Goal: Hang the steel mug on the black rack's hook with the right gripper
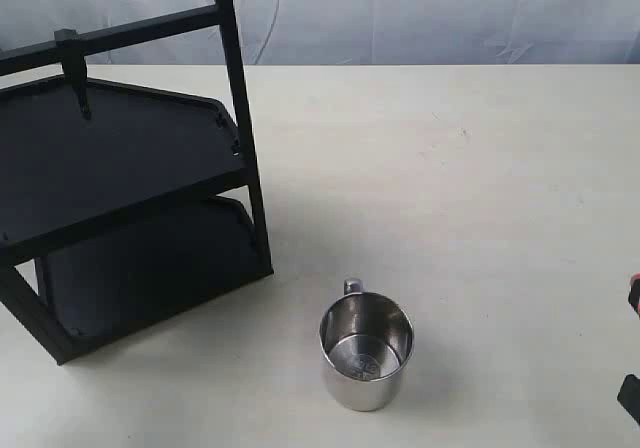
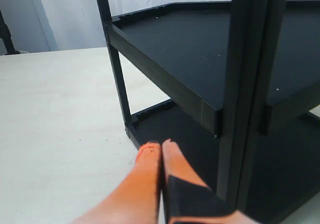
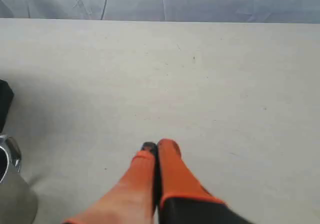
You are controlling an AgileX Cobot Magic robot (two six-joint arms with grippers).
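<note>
Mug (image 1: 366,353) stood upright on table (image 1: 480,168), mouth up, long axis vertical, handle turned toward far edge. Well apart from rack (image 1: 120,198), in front and to its right. My right gripper (image 3: 156,149) clenched, holding nothing; mug at edge of my wrist view, off to side of fingertips, near but not touching. Right arm judged nearer to mug. Left gripper (image 2: 161,146) clenched too, empty, just beside rack's lower tray. Hook (image 1: 75,78) hung bare from crossbar. Count: one mug, one rack, one hook.
</note>
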